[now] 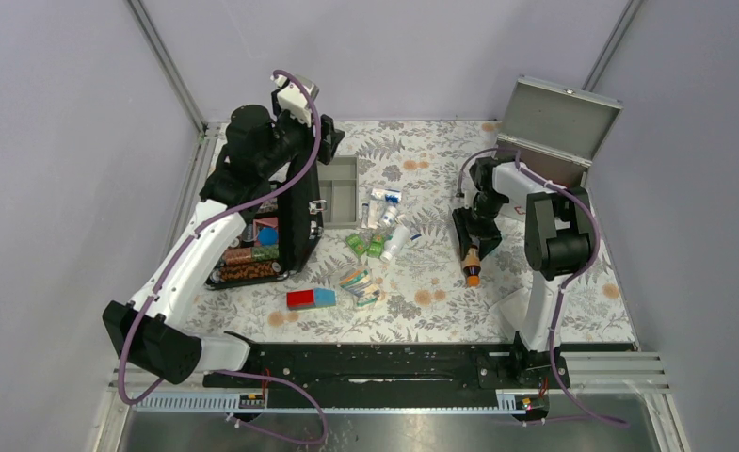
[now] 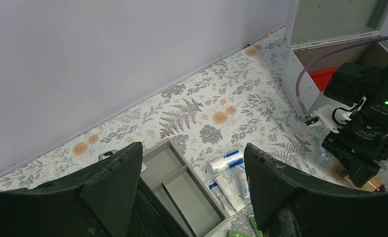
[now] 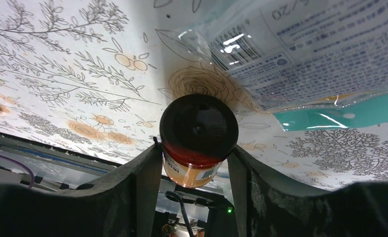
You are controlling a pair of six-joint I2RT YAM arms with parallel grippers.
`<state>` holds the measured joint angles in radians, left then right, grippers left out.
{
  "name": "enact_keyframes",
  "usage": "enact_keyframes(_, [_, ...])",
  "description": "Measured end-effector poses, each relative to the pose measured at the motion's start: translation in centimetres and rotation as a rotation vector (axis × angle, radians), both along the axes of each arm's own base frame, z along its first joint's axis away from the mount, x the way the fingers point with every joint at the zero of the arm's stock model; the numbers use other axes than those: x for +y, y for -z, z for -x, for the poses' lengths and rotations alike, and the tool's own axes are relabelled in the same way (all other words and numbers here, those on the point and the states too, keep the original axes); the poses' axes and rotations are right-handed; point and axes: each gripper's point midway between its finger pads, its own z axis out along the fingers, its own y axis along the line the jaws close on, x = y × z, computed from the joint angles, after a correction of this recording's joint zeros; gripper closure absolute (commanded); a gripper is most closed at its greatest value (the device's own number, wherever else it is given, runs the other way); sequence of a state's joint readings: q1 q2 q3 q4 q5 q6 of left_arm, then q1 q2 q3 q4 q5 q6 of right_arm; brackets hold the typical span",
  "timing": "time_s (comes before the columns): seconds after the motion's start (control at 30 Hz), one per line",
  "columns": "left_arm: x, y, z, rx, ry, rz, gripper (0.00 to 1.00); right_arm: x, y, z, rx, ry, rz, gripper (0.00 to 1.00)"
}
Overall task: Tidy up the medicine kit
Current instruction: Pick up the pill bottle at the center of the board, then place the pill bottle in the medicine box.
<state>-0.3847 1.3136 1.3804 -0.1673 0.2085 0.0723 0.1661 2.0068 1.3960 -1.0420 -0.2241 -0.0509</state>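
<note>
The medicine kit [image 1: 558, 122] is a grey metal box at the back right with its lid standing open; the left wrist view shows its white wall [image 2: 295, 84]. My right gripper [image 1: 469, 250] is low over the table in front of it. It is closing on an amber bottle [image 3: 197, 128] with a dark cap, whose end [image 1: 473, 273] sticks out toward the near edge. My left gripper [image 1: 328, 146] hangs open and holds nothing, high above a grey divided tray [image 2: 182, 187].
A black case [image 1: 262, 235] with colourful contents stands open under the left arm. Tubes and packets [image 1: 381, 209], green packets [image 1: 365, 245] and a red-and-blue box [image 1: 311, 298] lie mid-table. A clear printed packet [image 3: 320, 54] lies just beyond the bottle.
</note>
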Motion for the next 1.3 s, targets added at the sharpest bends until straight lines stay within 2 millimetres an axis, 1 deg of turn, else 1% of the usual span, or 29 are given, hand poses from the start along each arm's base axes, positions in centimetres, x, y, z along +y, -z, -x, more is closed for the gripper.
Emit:
enact_keyframes(0.07, [0.0, 0.0, -0.1, -0.001, 0.000, 0.001, 0.25, 0.2, -0.1, -0.3, -0.012, -0.009, -0.003, 0.52])
enact_keyframes(0.2, [-0.1, 0.2, -0.2, 0.004, 0.001, 0.001, 0.25, 0.5, -0.1, -0.3, -0.016, -0.030, -0.008, 0.58])
enact_keyframes(0.27, [-0.2, 0.3, -0.3, 0.007, 0.002, 0.000, 0.25, 0.5, -0.2, -0.3, -0.022, -0.036, -0.011, 0.58])
enact_keyframes(0.33, [-0.2, 0.4, -0.3, 0.010, 0.004, 0.000, 0.25, 0.5, -0.6, -0.4, -0.037, -0.042, -0.015, 0.54])
enact_keyframes(0.37, [-0.2, 0.5, -0.4, 0.010, 0.004, 0.001, 0.25, 0.5, -0.9, -0.5, -0.049, -0.044, -0.017, 0.53])
enact_keyframes(0.53, [-0.5, 0.5, -0.7, 0.012, 0.003, 0.015, 0.25, 0.6, -2.8, -1.0, -0.123, -0.051, -0.031, 0.61])
enact_keyframes(0.67, [-0.6, 0.7, -0.9, 0.018, 0.006, 0.020, 0.25, 0.6, -3.1, -1.1, -0.134, -0.058, -0.034, 0.68])
enact_keyframes(0.8, [-0.7, 0.8, -0.9, 0.019, 0.007, 0.020, 0.25, 0.7, -3.5, -1.4, -0.143, -0.063, -0.041, 0.69])
enact_keyframes(0.87, [-0.7, 0.8, -0.9, 0.019, 0.007, 0.019, 0.25, 1.1, -4.2, -2.0, -0.162, -0.064, -0.058, 0.69])
enact_keyframes(0.97, [-0.7, 0.8, -0.9, 0.018, 0.007, 0.019, 0.25, 1.6, -6.2, -3.3, -0.221, -0.070, -0.086, 0.69])
enact_keyframes(1.0, [-0.6, 0.8, -0.9, 0.018, 0.007, 0.018, 0.25, 1.8, -7.2, -3.9, -0.250, -0.075, -0.096, 0.69])
enact_keyframes(1.13, [-0.7, 0.8, -0.9, 0.019, 0.007, 0.019, 0.25, 1.7, -12.8, -7.0, -0.435, -0.071, -0.131, 0.70])
enact_keyframes(1.17, [-0.7, 0.8, -0.9, 0.019, 0.008, 0.020, 0.25, 1.5, -14.2, -7.8, -0.478, -0.059, -0.139, 0.70])
enact_keyframes(1.2, [-0.7, 0.8, -0.9, 0.021, 0.009, 0.020, 0.25, 0.8, -16.0, -9.2, -0.542, -0.037, -0.144, 0.71])
enact_keyframes(1.23, [-0.7, 0.9, -1.0, 0.022, 0.010, 0.021, 0.25, 0.2, -17.3, -10.3, -0.590, -0.016, -0.145, 0.71])
enact_keyframes(1.3, [-0.9, 1.1, -1.1, 0.028, 0.012, 0.023, 0.25, -2.0, -19.8, -12.5, -0.682, 0.050, -0.132, 0.71])
